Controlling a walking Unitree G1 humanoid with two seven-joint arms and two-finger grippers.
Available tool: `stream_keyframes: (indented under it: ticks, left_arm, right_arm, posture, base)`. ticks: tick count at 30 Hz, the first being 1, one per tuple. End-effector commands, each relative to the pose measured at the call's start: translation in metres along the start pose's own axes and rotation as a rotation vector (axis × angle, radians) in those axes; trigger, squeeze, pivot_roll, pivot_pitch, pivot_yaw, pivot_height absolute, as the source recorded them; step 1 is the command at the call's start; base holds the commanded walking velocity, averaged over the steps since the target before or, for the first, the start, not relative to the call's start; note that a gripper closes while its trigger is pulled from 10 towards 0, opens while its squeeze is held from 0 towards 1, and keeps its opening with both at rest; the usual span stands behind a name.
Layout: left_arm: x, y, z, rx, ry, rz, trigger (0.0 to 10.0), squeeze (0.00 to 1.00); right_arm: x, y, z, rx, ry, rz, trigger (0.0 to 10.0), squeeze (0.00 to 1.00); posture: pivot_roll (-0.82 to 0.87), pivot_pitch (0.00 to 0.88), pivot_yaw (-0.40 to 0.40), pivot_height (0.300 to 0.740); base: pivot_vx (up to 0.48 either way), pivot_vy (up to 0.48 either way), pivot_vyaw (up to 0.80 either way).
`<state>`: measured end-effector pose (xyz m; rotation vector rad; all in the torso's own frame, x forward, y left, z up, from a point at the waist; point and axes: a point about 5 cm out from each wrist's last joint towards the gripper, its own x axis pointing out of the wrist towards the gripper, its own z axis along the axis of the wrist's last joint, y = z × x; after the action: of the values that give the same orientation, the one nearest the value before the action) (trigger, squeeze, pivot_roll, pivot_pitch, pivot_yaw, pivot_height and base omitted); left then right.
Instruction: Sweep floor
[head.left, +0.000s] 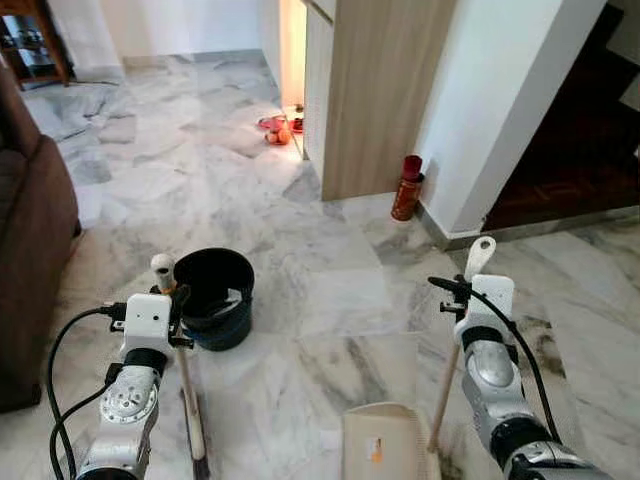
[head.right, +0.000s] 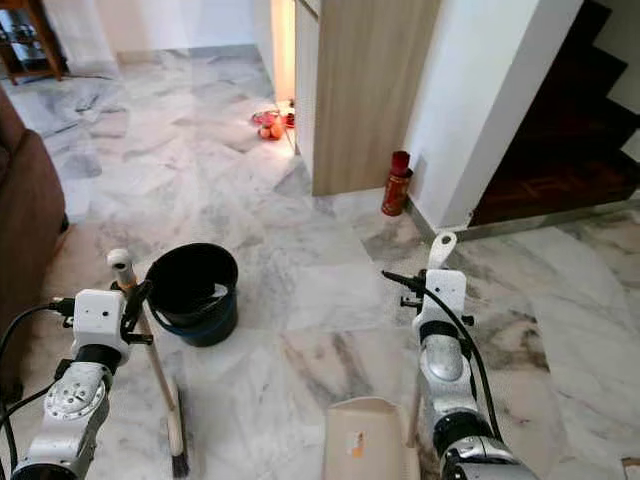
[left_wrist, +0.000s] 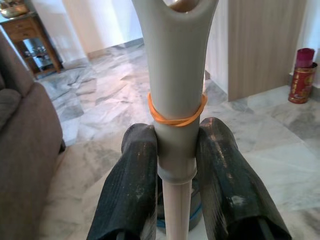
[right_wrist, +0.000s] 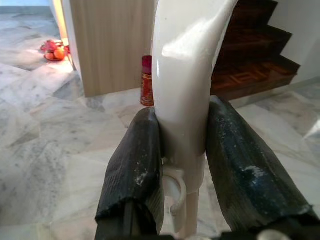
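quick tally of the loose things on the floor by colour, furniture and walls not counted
Black: 1, the bucket
Red: 2, the tall canister by the white wall, and the small cluster of red and orange items near the lit doorway
Cream or white: 2, the broom in the left gripper and the dustpan in the right gripper
Total: 5

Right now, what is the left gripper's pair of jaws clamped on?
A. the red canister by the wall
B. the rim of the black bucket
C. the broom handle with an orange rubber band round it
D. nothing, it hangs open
C: in the left wrist view the left gripper is shut on the broom handle, just below the orange rubber band.
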<state>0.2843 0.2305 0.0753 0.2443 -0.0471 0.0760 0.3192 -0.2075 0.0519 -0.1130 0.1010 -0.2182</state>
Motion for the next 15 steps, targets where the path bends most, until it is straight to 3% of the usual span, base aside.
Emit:
stream_keyframes:
  ticks: [1, 15]
  left_arm:
    - [0.004, 0.001, 0.006, 0.033, -0.04, -0.005, 10.0, 0.0]
    - [0.013, 0.011, 0.014, 0.048, -0.063, 0.029, 10.0, 0.0]
  right_arm:
    - [0.003, -0.004, 0.009, 0.004, -0.051, -0.013, 10.0, 0.0]
    - [0.008, -0.002, 0.019, -0.015, -0.082, -0.009, 10.0, 0.0]
  posture:
    - [0.1, 0.0, -0.008, 0.74]
    - [0.12, 0.0, -0.005, 0.74]
  base:
    - [0.0, 0.0, -0.78]
    - [0.0, 0.0, -0.78]
